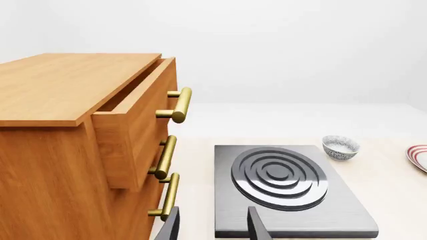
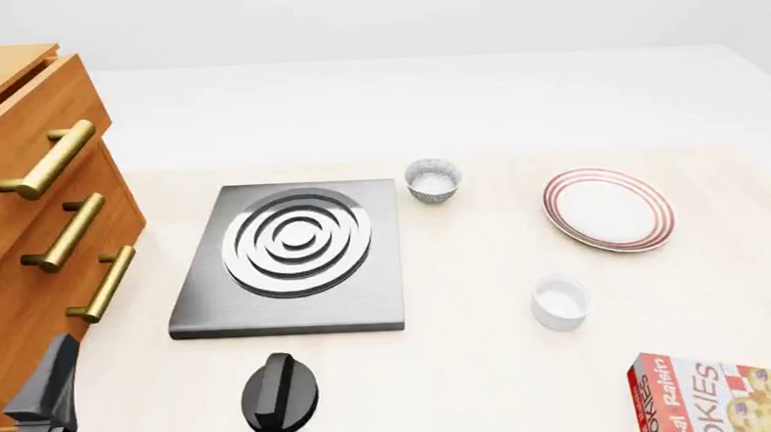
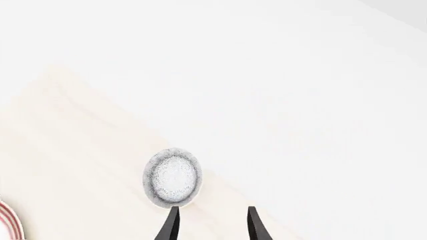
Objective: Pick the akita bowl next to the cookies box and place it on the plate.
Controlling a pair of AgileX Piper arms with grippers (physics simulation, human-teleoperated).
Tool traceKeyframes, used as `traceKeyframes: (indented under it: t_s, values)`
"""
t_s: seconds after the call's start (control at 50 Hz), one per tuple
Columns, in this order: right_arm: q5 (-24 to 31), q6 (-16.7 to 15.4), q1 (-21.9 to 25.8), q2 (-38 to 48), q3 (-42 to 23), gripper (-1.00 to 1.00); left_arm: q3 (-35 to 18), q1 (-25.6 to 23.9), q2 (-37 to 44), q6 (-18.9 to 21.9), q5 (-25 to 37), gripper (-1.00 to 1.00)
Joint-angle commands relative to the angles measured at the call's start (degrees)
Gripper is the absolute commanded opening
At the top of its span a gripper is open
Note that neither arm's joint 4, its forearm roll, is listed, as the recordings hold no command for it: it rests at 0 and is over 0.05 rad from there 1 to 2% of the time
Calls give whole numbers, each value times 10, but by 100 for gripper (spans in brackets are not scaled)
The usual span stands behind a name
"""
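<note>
A speckled akita bowl [image 2: 433,180] stands between the stove and the plate [image 2: 607,208], far from the cookies box [image 2: 721,395] at the near right; the left wrist view shows this bowl [image 1: 340,147] too. The right wrist view holds a speckled bowl [image 3: 172,177] close to a table edge, just ahead of my open, empty right gripper [image 3: 213,226], with the plate's rim [image 3: 8,222] at the side. I cannot tell whether that is the bowl by the box. My left gripper [image 2: 42,397] hangs open and empty by the cabinet, as its own view [image 1: 212,227] shows. The front view does not show the right gripper.
A wooden cabinet [image 2: 35,222] with brass handles and its top drawer [image 1: 133,120] pulled out fills the left. A grey stove plate [image 2: 290,259] lies mid-table with its black knob [image 2: 279,394] in front. A plain white cup [image 2: 560,301] stands between plate and box.
</note>
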Motion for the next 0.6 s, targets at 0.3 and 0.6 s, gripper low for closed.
traceKeyframes:
  t_s: [0.3,0.6]
  values:
    - [-1,38,7,62,-27,100,0,0,0,0,0,100]
    - [-2,52,12,95,-48,100,0,0,0,0,0,100]
